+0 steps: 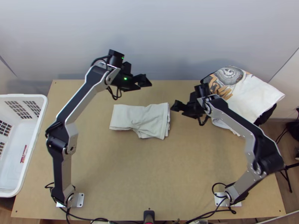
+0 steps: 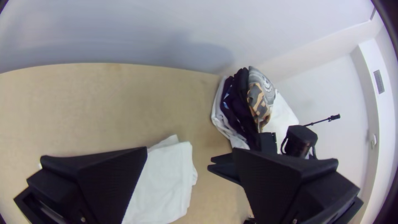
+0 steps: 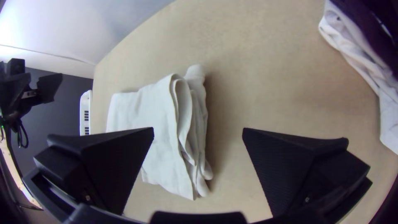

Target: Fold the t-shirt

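My left gripper (image 1: 142, 80) hangs above and behind the folded shirt in the top view, and its fingers stand wide apart in the left wrist view (image 2: 190, 166). Just right of the shirt is my right gripper (image 1: 177, 108), open with nothing held, as the right wrist view shows (image 3: 198, 145). The light t-shirt (image 1: 142, 118) lies on the table as a compact, several-layered bundle with a somewhat uneven front edge. Its stacked fold edges face the right gripper in the right wrist view, where the shirt (image 3: 157, 120) shows loose layers.
A pile of clothes (image 1: 250, 93), white, dark and printed, sits at the table's back right corner, beside the right arm. A white basket (image 1: 40, 123) stands off the table's left edge. Bare table (image 1: 149, 171) lies in front of the shirt.
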`<state>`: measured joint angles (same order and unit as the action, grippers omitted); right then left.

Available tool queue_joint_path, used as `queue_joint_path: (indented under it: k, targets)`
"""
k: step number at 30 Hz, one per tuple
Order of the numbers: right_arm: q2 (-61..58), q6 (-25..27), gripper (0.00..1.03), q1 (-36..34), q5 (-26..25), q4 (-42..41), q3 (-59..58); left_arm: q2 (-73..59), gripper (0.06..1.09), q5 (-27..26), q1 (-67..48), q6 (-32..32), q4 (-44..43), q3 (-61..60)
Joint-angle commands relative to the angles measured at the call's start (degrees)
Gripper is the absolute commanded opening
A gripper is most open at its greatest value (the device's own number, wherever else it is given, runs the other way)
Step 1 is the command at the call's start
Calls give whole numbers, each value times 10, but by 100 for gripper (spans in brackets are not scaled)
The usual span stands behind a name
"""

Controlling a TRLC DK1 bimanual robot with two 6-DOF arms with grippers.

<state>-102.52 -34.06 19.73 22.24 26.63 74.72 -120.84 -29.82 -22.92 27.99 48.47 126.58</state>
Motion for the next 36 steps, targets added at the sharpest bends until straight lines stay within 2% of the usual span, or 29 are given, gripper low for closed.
queue_joint_path:
  k: [1,15,26,27,28,29,30,31,33,36]
  targets:
    - [-78,-14,99,13,58,-25,30,26,105,2,34,-14,23,-10]
    - [-134,8,99,33,77,-76,22,27,105,28,28,-10,28,-8]
    - [-218,-9,99,131,76,-76,139,32,105,29,38,-5,32,-10]
    - [-220,-9,97,141,76,-75,148,34,105,29,38,-5,32,-10]
    - [-220,-7,84,148,76,-72,155,35,105,29,40,-5,32,-10]
    - [-212,-2,61,152,76,-70,156,37,105,29,43,-5,32,-10]
    - [-197,0,28,151,76,-70,155,38,105,29,45,-6,32,-10]
    - [-182,-1,7,146,76,-70,156,39,105,29,50,-6,32,-10]
    - [-146,-5,3,129,76,-69,154,42,105,28,58,-6,34,-10]
    - [-97,4,3,104,87,-15,172,42,105,28,70,-7,38,-10]
